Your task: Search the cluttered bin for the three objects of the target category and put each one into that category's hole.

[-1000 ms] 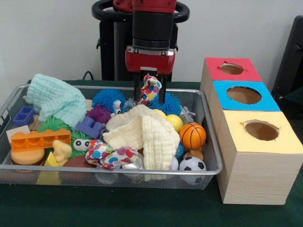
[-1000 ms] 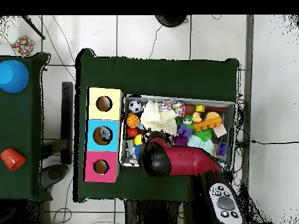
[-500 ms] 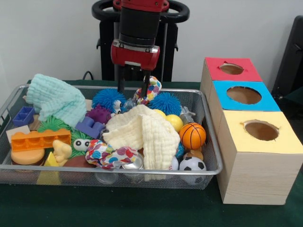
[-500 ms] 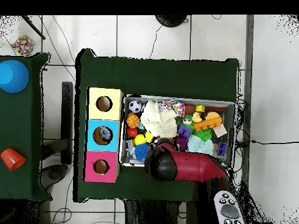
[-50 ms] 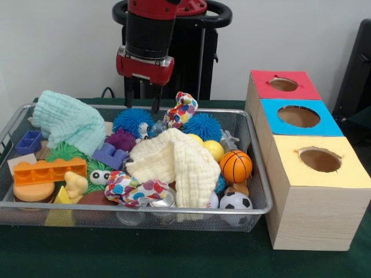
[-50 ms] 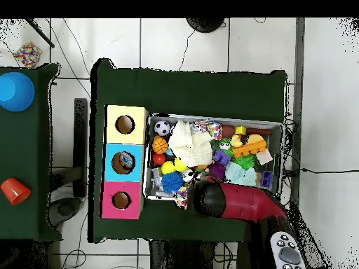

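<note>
My gripper (image 5: 141, 108) hangs open and empty over the far left-of-centre rim of the wire bin (image 5: 255, 174). To its right, a cloth with coloured patches (image 5: 181, 109) rests against the far rim, clear of the fingers; in the overhead view this patterned cloth (image 6: 183, 198) shows beside my arm (image 6: 231, 202). A second patterned cloth (image 5: 136, 188) lies at the bin's front. A cream cloth (image 5: 174, 156) is draped over the middle and a mint cloth (image 5: 68, 121) over the far left. The overhead view hides the gripper under the arm.
Three boxes with holes stand to the right: red (image 5: 284, 84), blue (image 5: 298, 117), yellow (image 5: 320, 160). The bin also holds a basketball (image 5: 236, 166), a soccer ball (image 5: 235, 201), a yellow ball (image 5: 213, 149), blue spiky balls (image 5: 132, 120), an orange brick (image 5: 49, 169) and purple bricks (image 5: 113, 149).
The gripper has moved left, away from the patterned cloth. The cloth still rests on the bin's far rim.
</note>
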Controlling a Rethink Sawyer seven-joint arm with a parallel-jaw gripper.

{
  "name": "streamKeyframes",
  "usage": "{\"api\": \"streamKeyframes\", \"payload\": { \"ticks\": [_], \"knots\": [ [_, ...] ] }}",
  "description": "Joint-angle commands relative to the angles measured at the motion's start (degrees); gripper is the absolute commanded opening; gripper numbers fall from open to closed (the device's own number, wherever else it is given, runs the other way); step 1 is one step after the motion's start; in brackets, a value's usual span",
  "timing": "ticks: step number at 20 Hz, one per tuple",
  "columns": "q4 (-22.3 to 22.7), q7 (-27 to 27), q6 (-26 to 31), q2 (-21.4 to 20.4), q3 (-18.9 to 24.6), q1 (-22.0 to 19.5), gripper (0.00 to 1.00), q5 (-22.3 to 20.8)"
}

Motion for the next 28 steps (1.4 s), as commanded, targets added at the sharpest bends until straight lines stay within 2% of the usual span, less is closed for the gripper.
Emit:
{"api": "streamKeyframes", "payload": {
  "ticks": [1,5,12,20,28],
  "knots": [
    [-1.11,4.17,6.48,2.49,3.77,-3.14,1.0,3.66],
    [-0.79,3.89,4.76,2.77,4.81,-3.92,1.0,3.65],
    [-7.48,-0.2,3.99,3.19,0.87,-2.05,1.0,-2.95],
    [-11.07,0.97,8.4,2.57,-4.58,3.07,1.0,-5.78],
    [-12.67,2.57,11.93,2.84,-8.83,7.02,1.0,-6.13]
  ]
}}
